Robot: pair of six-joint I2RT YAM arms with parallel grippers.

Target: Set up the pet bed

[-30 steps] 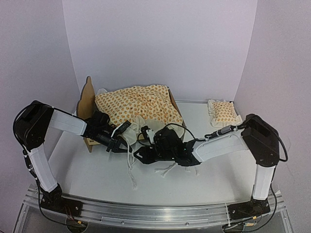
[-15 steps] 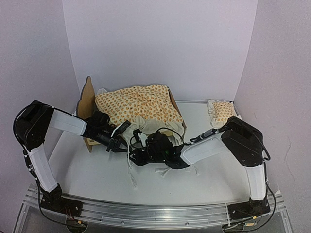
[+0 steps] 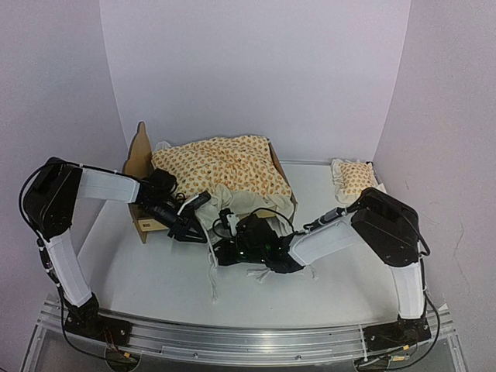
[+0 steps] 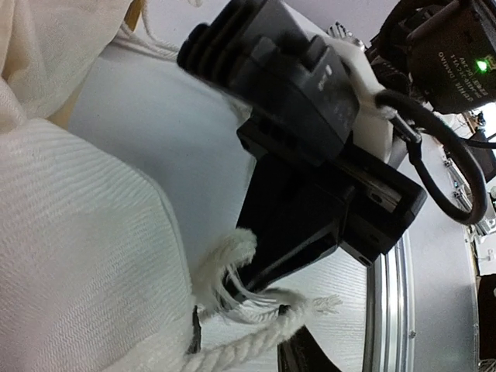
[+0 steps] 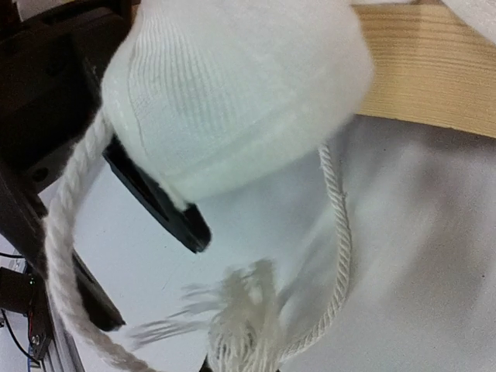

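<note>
Right gripper (image 4: 246, 273) pressed together, pinching frayed end of white twisted cord (image 4: 256, 329) at corner of orange-patterned cream cushion (image 3: 221, 167). Left gripper (image 3: 192, 230) just beside, fingers spread, cord between them. Light plywood pet bed (image 3: 139, 159) sits back-left on white table (image 3: 155, 271), cushion draped over it, 1 corner overhanging front side.
</note>
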